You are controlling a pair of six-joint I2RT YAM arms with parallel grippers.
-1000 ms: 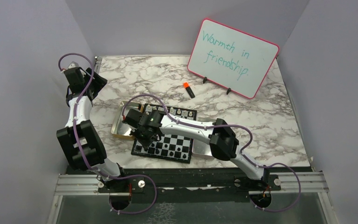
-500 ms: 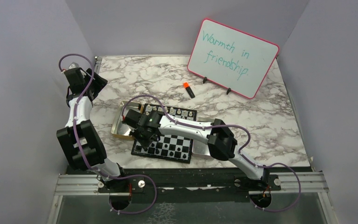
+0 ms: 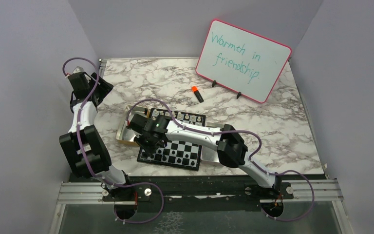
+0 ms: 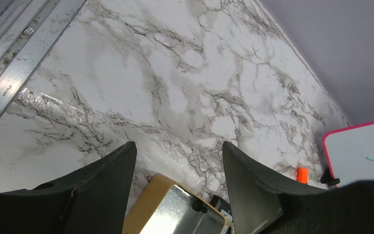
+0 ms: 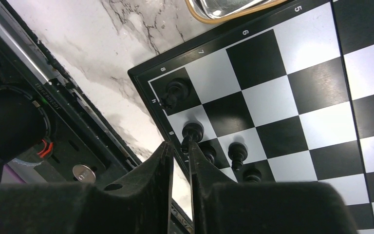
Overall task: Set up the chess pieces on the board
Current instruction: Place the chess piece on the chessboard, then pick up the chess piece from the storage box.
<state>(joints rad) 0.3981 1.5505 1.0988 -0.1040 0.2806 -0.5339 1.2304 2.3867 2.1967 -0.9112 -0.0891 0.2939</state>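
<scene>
The right gripper [image 5: 177, 144] has its jaws parted by a narrow slit, with nothing between them. Several black chess pieces stand on the board [image 5: 272, 97] just beyond the fingertips; whether they touch cannot be determined. A corner piece [image 5: 175, 92] stands further ahead. The left gripper [image 4: 179, 146] has its jaws wide apart and empty, above the marble table [image 4: 175, 73]. A gold-rimmed tray [image 4: 175, 207] lies well below and to the side of its fingers.
</scene>
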